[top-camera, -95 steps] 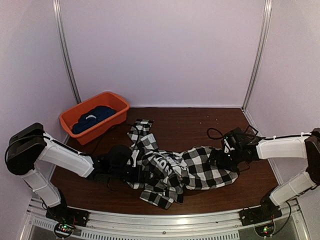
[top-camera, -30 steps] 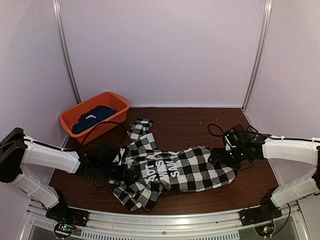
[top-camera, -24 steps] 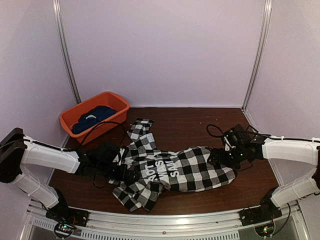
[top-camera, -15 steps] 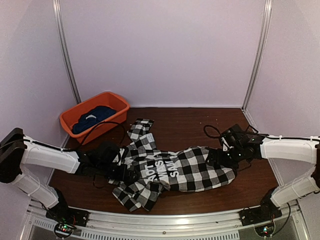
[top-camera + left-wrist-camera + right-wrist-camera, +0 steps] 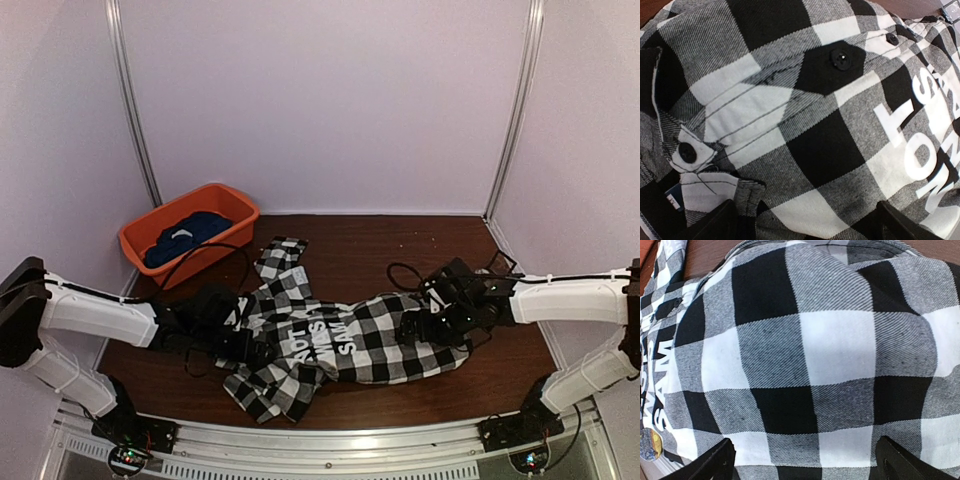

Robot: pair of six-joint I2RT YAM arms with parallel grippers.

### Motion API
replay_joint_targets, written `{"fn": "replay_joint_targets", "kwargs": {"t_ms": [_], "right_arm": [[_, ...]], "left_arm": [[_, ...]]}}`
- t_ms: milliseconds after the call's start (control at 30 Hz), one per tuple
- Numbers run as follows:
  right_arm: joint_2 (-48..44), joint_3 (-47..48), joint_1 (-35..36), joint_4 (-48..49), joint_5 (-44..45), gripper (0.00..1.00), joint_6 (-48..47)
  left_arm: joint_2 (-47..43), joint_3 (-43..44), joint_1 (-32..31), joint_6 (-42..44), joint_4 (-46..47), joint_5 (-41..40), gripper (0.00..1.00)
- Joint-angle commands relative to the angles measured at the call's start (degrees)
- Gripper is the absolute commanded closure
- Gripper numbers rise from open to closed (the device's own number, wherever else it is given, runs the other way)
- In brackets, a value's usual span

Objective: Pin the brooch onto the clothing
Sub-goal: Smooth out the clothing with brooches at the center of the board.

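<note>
The checked shirt (image 5: 345,340) lies rumpled on the dark brown wooden surface (image 5: 380,245), its long axis running left to right, one sleeve reaching toward the back wall and the white block lettering turned sideways. The twill weave is coarse, with round black buttons (image 5: 842,59). The left claw (image 5: 805,227) and right claw (image 5: 807,465) both stand wide just over the cloth, holding nothing. Pale lilac walls (image 5: 320,100) close the space; an orange plastic tub (image 5: 236,206) at the back left holds a navy garment (image 5: 185,238)
</note>
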Motion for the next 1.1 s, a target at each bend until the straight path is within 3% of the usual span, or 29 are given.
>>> {"fn": "replay_joint_targets", "kwargs": {"t_ms": [0,500,667,867,1067], "right_arm": [[1.5,0.7,0.9,2.5,-2.0,0.00,0.8],[11.3,0.4,-0.5,5.1,-0.2,0.00,0.9],[11.5,-0.1,-1.4,6.5,-1.5,0.00,1.6],[4.9,-0.3,-1.3,4.8,-1.2,0.00,2.6],[0.5,3.2,-1.3,-1.6,3.2,0.00,0.5]], "left_arm": [[-1.5,-0.1,0.5,0.9,-4.0,-1.5,0.02],[-3.2,4.5,1.7,8.9,-15.8,-11.2,0.02],[-9.1,7.3,1.9,11.8,-16.9,-12.8,0.02],[-15.9,7.2,0.7,9.4,-17.7,-3.4,0.02],[-14.1,7.0,-4.1,2.9,-17.9,10.0,0.02]]}}
